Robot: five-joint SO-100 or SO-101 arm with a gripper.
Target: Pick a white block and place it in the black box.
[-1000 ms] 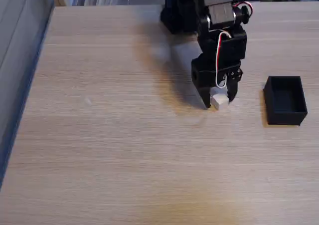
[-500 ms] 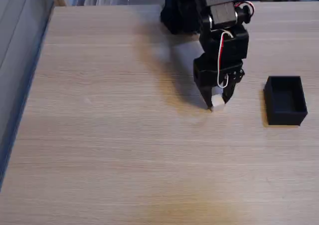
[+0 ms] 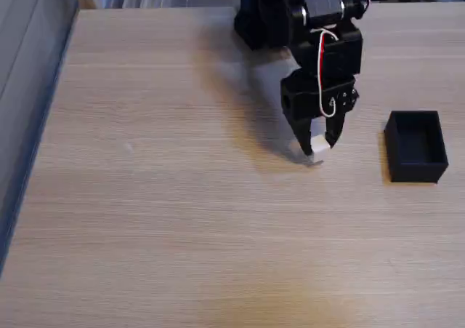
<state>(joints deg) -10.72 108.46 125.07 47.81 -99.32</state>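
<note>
Shifted slightly since a second ago, the gripper [image 3: 320,148] pinches the white block [image 3: 318,146] between its downward-pointing fingers, low over the wooden table [image 3: 182,197]. As a cube, the block shows no long axis; the black box [image 3: 415,146] stands well apart at right, long side running away from the camera.

The small white cube block [image 3: 318,148] sits between black gripper [image 3: 320,145] fingers, right of centre. The matte black open-topped box [image 3: 415,146] stands on the light wood-grain table [image 3: 182,219]; red and white wires [image 3: 320,66] run along the arm.
</note>
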